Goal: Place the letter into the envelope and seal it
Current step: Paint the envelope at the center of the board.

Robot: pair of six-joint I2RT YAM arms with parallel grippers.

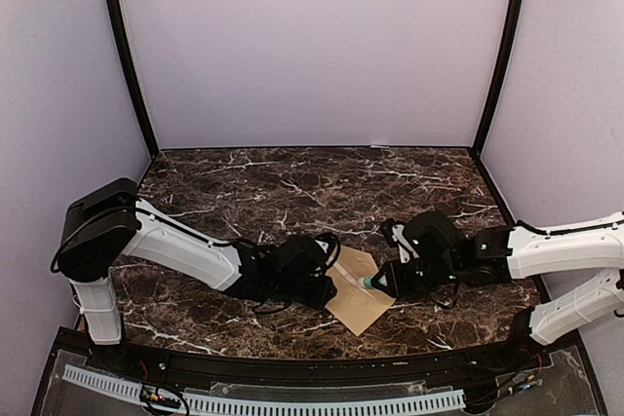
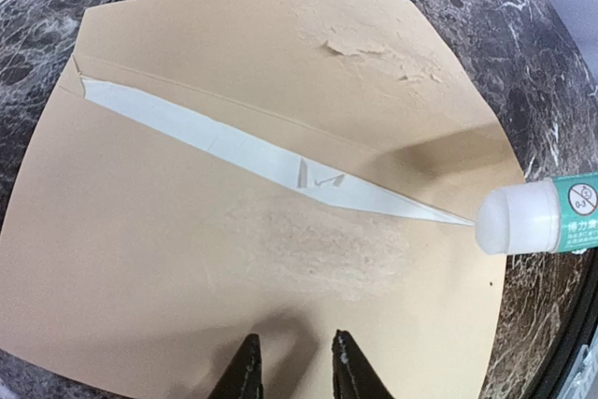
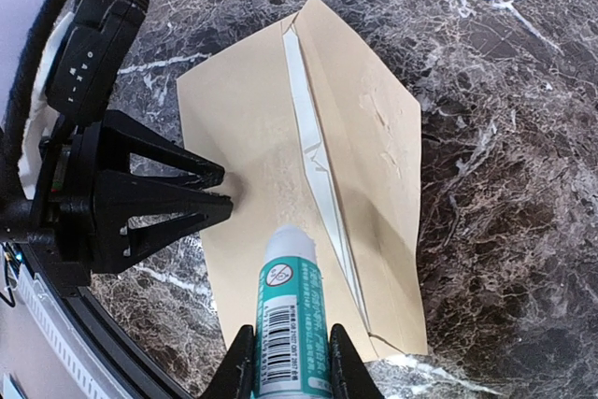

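Marble table (image 1: 292,182) bears tan envelope (image 2: 234,259) with white letter (image 2: 252,151) sliver under its flap, right gripper (image 3: 290,366) clamping glue stick (image 3: 291,324) at that gap, left gripper (image 2: 294,354) narrowly parted on envelope's edge.

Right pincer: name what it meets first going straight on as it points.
Probably the envelope: the glue stick in the right pincer leads, its cap over the tan paper. Height is unclear.

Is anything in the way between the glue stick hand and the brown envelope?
Nothing visible. The right gripper points its glue stick at the envelope; the left gripper sits off to one side.
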